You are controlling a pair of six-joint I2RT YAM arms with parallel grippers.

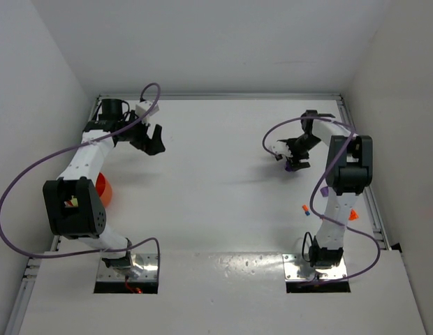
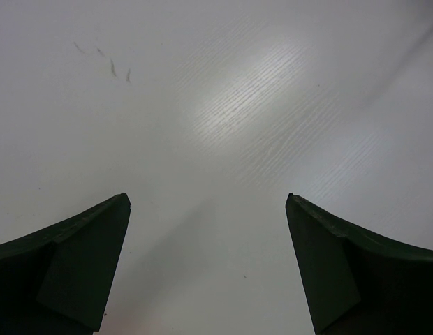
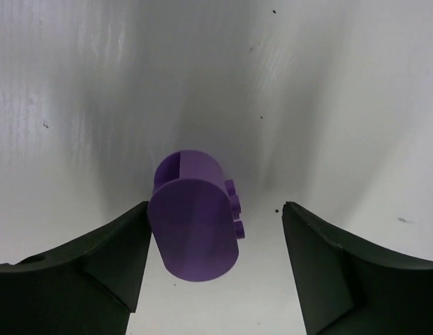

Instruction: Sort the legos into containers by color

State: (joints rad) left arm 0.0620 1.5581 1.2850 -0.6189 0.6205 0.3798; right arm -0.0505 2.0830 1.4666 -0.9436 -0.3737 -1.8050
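Observation:
My right gripper (image 1: 292,158) is open on the right side of the table. A purple lego (image 3: 195,223) with a rounded end lies between its fingers, against the left finger (image 3: 98,272) and apart from the right one. It also shows in the top view (image 1: 290,167). My left gripper (image 1: 151,139) is open and empty over bare table at the far left, as the left wrist view (image 2: 207,202) shows. The orange bowl (image 1: 105,190) is mostly hidden behind the left arm. Its compartments do not show.
Near the right arm lie another purple lego (image 1: 324,190), a small orange and blue pair (image 1: 306,211) and an orange lego (image 1: 353,214). White walls close the table on three sides. Purple cables loop off both arms.

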